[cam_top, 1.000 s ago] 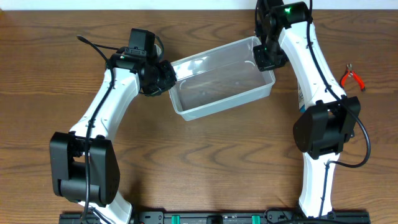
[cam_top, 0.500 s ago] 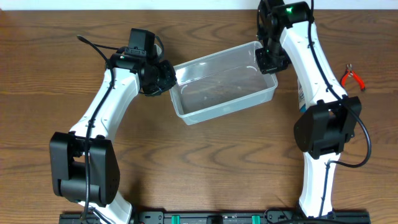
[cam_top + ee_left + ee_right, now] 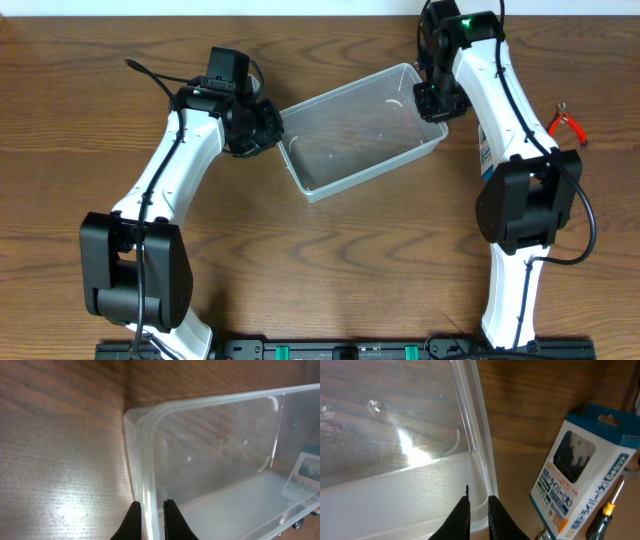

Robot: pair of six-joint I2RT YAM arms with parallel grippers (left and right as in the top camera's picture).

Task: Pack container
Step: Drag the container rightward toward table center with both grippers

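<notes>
The container point(image 3: 360, 135) is a clear, empty plastic tub lying at an angle in the middle of the table between my two arms. My left gripper point(image 3: 272, 125) is shut on its left rim; in the left wrist view the two fingers point(image 3: 149, 520) pinch the thin wall point(image 3: 150, 475), one inside and one outside. My right gripper point(image 3: 432, 100) is starting to open at the right rim; in the right wrist view its fingers point(image 3: 479, 517) are still at the container's wall point(image 3: 475, 435).
A blue-and-white box point(image 3: 582, 475) lies just right of the container, with a yellow-handled tool point(image 3: 610, 510) beside it. Red-handled pliers point(image 3: 566, 124) lie at the far right of the table. A black cable point(image 3: 150, 75) runs along the left arm.
Both grippers have carried the container slightly toward the right and front, and it has turned a little. The left grip stays shut on its rim; the right one has started to open.
</notes>
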